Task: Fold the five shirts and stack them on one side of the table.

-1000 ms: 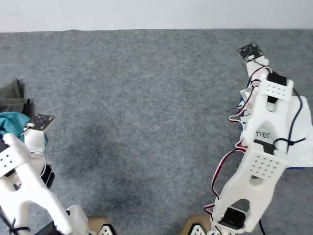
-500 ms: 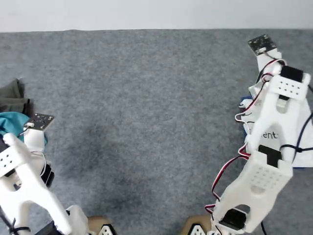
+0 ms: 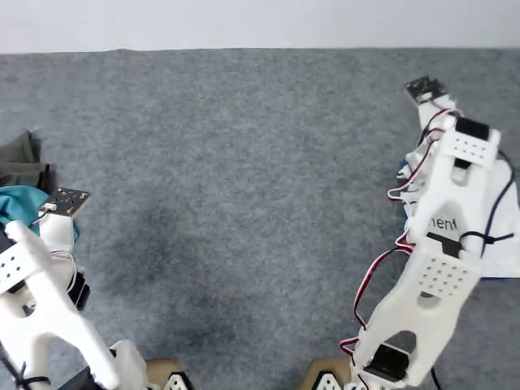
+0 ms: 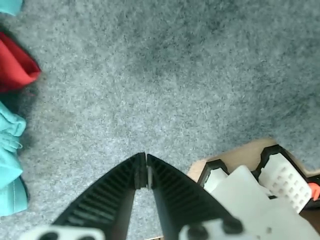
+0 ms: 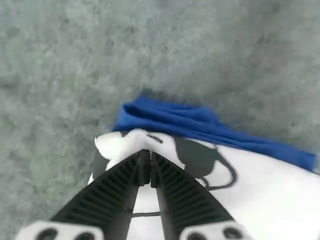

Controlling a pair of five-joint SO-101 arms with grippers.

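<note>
A white shirt (image 5: 240, 195) with a black print lies folded on a blue shirt (image 5: 200, 125) at the table's right edge; both show in the high view, the white shirt (image 3: 508, 236) and the blue shirt (image 3: 404, 171). My right gripper (image 5: 146, 156) is shut, its tips over the white shirt's corner. My left gripper (image 4: 146, 161) is shut and empty above bare carpet. Beside it lie a red shirt (image 4: 15, 70) and a teal shirt (image 4: 10, 170). The teal shirt (image 3: 20, 203) and a dark grey shirt (image 3: 20, 158) sit crumpled at the left edge.
Grey carpet (image 3: 244, 162) covers the table, with a wide open stretch between the two arms. The right arm (image 3: 447, 244) stands over the folded stack. The arm bases and a wooden edge (image 4: 235, 150) are at the near side.
The right arm shifted slightly toward the far right edge, then came back a little over the white shirt. The left arm has kept still.
</note>
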